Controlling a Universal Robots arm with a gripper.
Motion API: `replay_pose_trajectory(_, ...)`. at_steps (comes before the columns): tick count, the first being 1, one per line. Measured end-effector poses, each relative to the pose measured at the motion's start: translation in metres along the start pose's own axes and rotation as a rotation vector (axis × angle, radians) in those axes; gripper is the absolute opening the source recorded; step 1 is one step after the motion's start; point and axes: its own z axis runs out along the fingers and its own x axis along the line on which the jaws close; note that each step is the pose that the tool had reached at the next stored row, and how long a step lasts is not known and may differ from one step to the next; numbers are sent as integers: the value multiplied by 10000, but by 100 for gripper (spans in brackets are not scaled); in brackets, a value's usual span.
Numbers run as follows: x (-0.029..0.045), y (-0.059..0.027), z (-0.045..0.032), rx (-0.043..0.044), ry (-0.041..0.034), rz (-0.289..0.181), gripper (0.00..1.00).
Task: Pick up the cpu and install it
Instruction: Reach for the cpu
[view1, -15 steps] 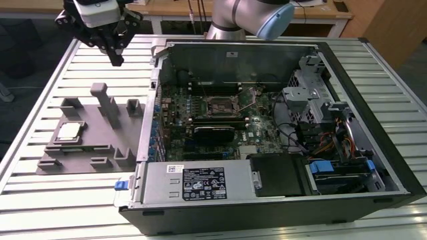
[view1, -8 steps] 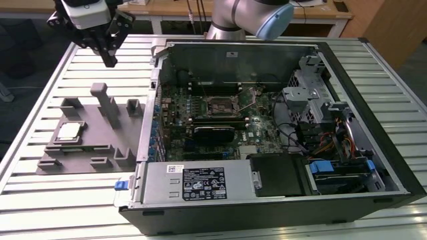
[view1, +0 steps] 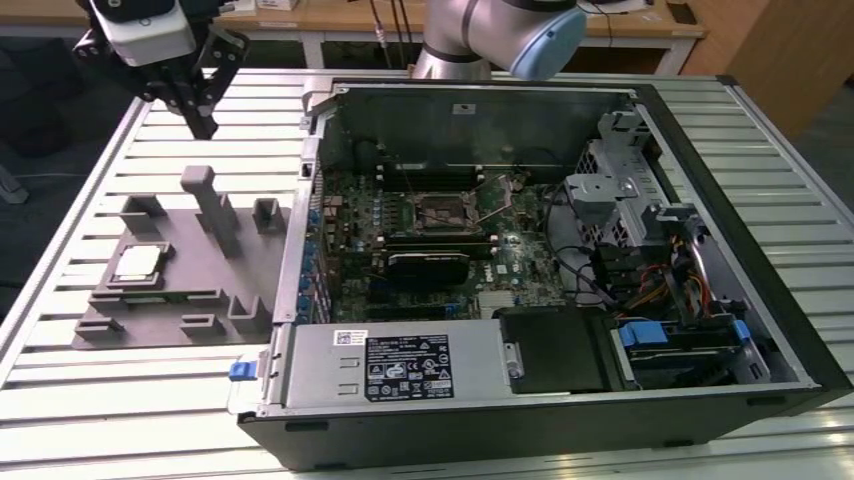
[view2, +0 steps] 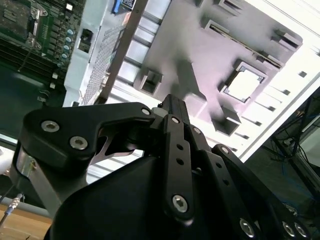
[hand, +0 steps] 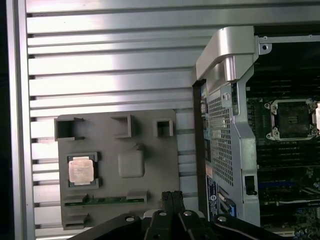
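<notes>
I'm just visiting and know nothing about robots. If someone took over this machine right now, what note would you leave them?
Gripper: shut, holding nothing, in the air near the grey plastic fixture plate.
Small square silver-topped cpu: lying flat in its recess on that plate, apart from the gripper.
Black square motherboard socket inside the open black computer case: no chip seen in it.
Done: nothing that shows.
Left: the cpu is not yet picked up and not yet installed.

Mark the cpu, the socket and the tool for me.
cpu (hand: 81, 169): first wrist view, middle of its metal top.
socket (hand: 293, 119): first wrist view, centre, inside its frame.
tool (hand: 172, 196): first wrist view, midway between its fingertips.
</notes>
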Motion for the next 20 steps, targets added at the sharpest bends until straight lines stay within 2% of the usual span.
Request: replay_pose_trajectory(20, 445, -38, 102, -1, -1, 0, 11)
